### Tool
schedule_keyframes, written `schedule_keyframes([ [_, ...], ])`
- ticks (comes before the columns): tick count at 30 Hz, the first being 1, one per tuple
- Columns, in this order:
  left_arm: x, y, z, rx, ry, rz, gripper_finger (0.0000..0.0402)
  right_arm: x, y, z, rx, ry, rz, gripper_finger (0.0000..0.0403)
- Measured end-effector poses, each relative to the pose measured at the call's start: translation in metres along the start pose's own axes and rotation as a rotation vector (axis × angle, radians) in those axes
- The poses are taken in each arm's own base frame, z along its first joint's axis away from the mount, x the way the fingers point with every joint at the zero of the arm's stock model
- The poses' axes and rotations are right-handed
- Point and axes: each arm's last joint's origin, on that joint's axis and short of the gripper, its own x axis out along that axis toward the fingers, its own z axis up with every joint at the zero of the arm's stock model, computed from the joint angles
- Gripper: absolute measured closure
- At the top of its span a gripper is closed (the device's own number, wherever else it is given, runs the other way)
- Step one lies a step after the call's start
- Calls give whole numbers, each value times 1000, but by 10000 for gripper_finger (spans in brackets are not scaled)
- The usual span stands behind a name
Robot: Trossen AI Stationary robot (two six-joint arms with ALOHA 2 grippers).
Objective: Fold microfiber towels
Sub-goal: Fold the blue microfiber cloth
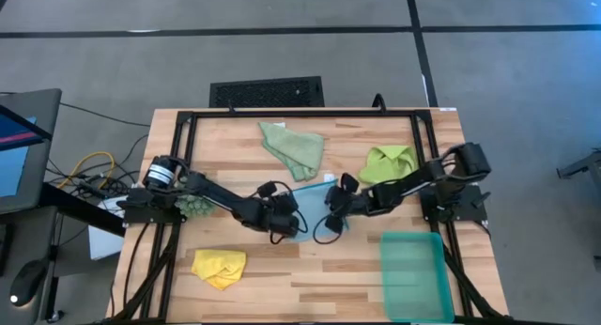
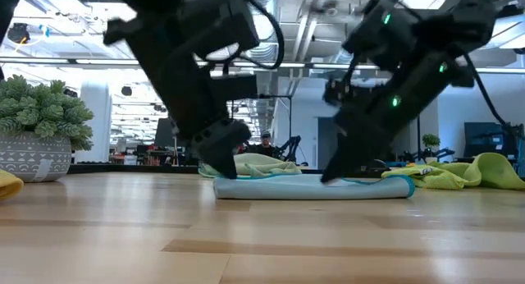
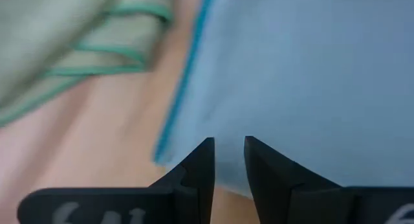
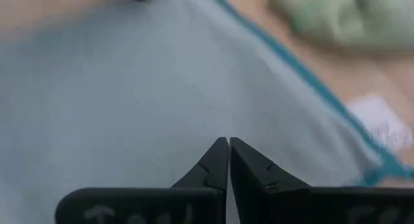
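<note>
On light blue towel (image 1: pixel 312 198): right gripper (image 4: pixel 228 141) pinched, grip unclear; left gripper (image 3: pixel 228 143) slightly parted.

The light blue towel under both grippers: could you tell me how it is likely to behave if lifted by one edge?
Probably floppy: the light blue towel lies flat and thin on the table, so it should drape. Likely light, being thin cloth. A one-sided lift by the right gripper may make it sag or unfold.

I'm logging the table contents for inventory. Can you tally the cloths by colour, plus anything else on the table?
Light blue microfiber towel: 1
Pale sage green microfiber towel: 1
Lime green microfiber towel: 1
Yellow microfiber towel: 1
Teal rectangular plastic tray: 1
Potted grey-green succulent: 1
Total: 6
</note>
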Motion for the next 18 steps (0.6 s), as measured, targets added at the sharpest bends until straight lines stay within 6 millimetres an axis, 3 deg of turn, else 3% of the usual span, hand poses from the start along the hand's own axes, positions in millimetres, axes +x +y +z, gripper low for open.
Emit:
schedule_keyframes([
  [3,11,7,-6,-27,-15,-24,324,7,-5,0,63,16,0,365],
  [7,15,12,-8,-20,-36,42,324,3,-4,1,123,60,72,365],
  [11,7,9,3,19,-68,33,324,-15,1,2,186,165,261,367],
  [18,-15,-3,20,35,-115,-14,324,-53,4,16,145,34,183,389],
])
